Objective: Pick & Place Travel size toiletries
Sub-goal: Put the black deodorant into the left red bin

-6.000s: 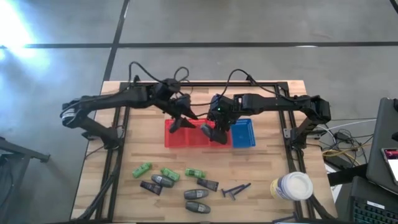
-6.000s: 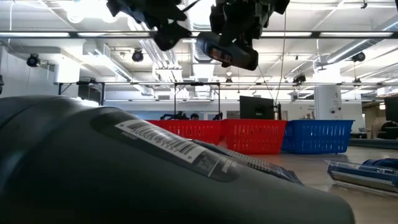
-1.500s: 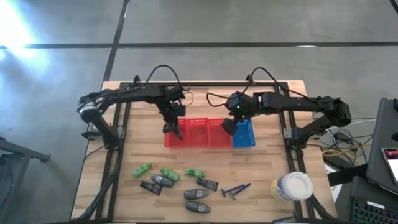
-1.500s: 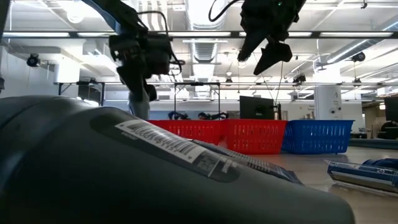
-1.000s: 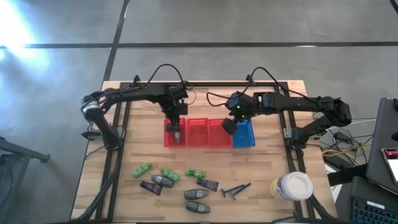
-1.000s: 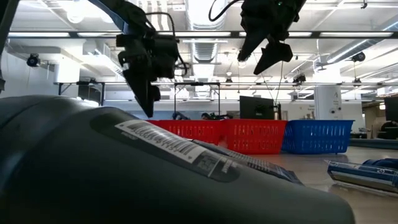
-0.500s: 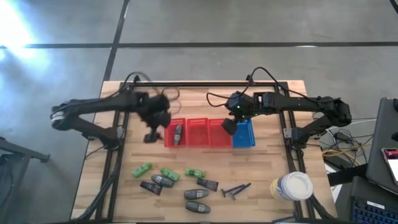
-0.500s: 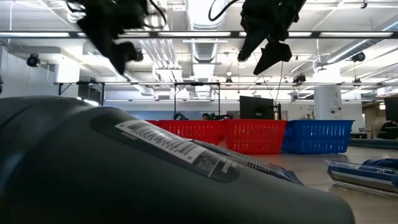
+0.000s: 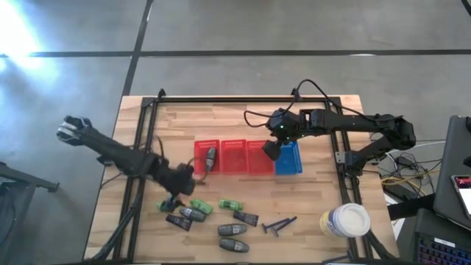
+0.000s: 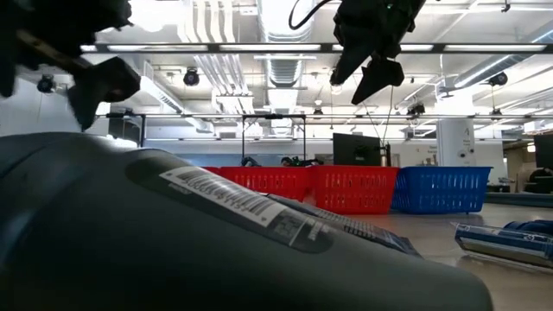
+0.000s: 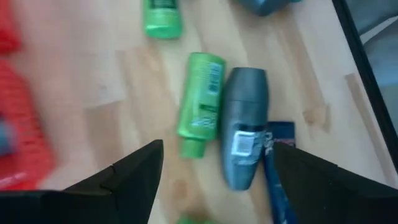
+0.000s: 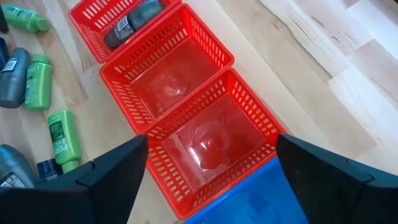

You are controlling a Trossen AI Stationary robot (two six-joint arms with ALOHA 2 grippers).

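My left gripper [image 11: 214, 171] hangs wide open over a green bottle [image 11: 200, 102] touching a grey container [image 11: 244, 134] w/ a white label – print unreadable – while my right gripper [image 12: 211, 165], also spread, hovers above the red baskets [image 12: 186, 93], one holding a grey container [image 12: 134, 22].

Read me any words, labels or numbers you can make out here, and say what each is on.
None can be read for certain.
Grey container, low view: barcode label, digits too small.
Green tube: dark lettering, not legible.
Green tube and grey container: labels blurred.
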